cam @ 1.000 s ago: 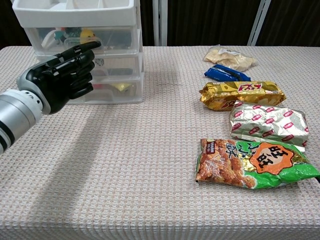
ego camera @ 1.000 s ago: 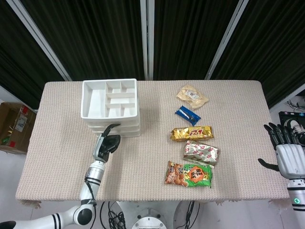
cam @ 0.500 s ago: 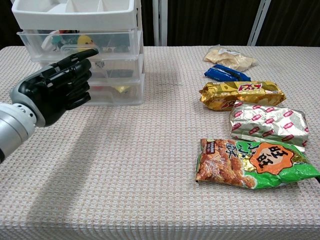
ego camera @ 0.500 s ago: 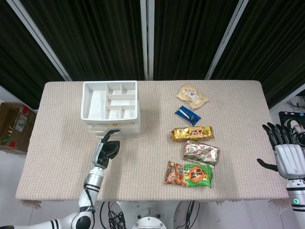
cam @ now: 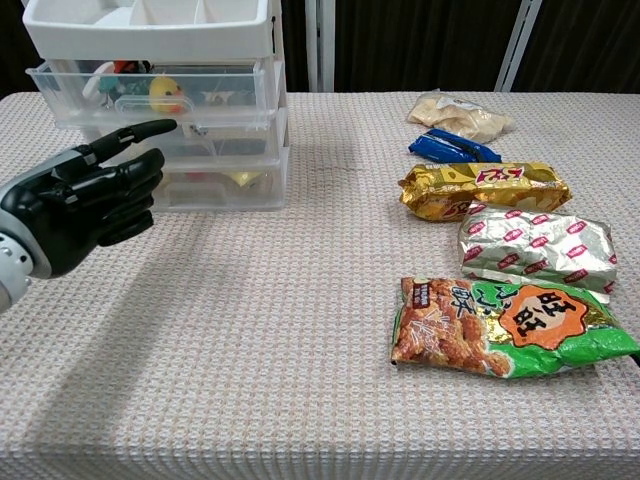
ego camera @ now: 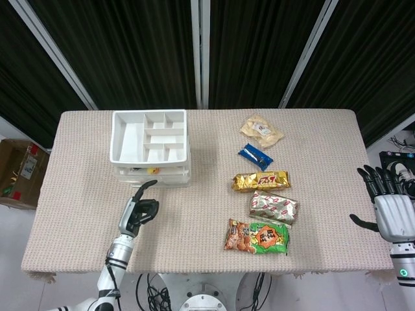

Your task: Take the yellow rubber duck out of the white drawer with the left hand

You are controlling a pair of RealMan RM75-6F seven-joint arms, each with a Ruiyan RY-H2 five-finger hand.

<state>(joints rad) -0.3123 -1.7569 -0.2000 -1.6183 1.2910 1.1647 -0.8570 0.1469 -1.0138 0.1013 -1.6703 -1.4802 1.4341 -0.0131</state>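
Hovering in front of the white drawer unit [cam: 165, 100], my left hand [cam: 85, 195] held nothing, most fingers curled in and one pointing toward the drawers. The yellow rubber duck [cam: 165, 93] sat inside the top drawer, which stood pulled partly out, so it lay up and beyond my hand, slightly to the right. I judged the left hand far nearer; my right hand [ego camera: 391, 207] hung spread and empty off the surface's [cam: 300, 300] right edge, well apart.
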